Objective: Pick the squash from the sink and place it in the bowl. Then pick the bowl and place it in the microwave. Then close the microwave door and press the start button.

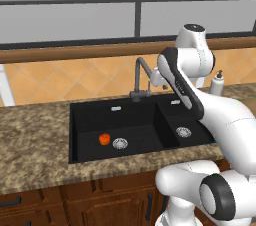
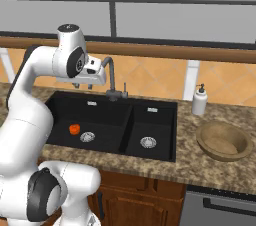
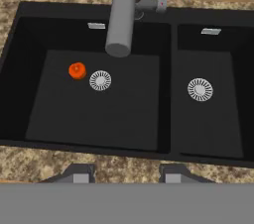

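The squash [image 1: 104,139] [image 2: 74,129] [image 3: 77,70], a small orange-red lump, lies on the floor of the left basin of the black sink [image 1: 90,115] [image 2: 65,107] [image 3: 99,119], just left of the silver drain. My gripper [image 2: 82,86] [image 3: 126,173] hangs high above the sink near the tap, open, with nothing between its fingers. The tan wooden bowl [image 2: 223,141] stands upright on the granite counter to the right of the sink. The microwave and its door are out of view.
The grey arched tap [image 1: 141,70] [image 2: 110,70] [image 3: 121,15] reaches over the left basin, close beside my hand. A white soap dispenser [image 1: 216,83] [image 2: 200,101] stands behind the sink's right end. Speckled granite counter [image 2: 190,165] surrounds the sink, with a tiled wall behind.
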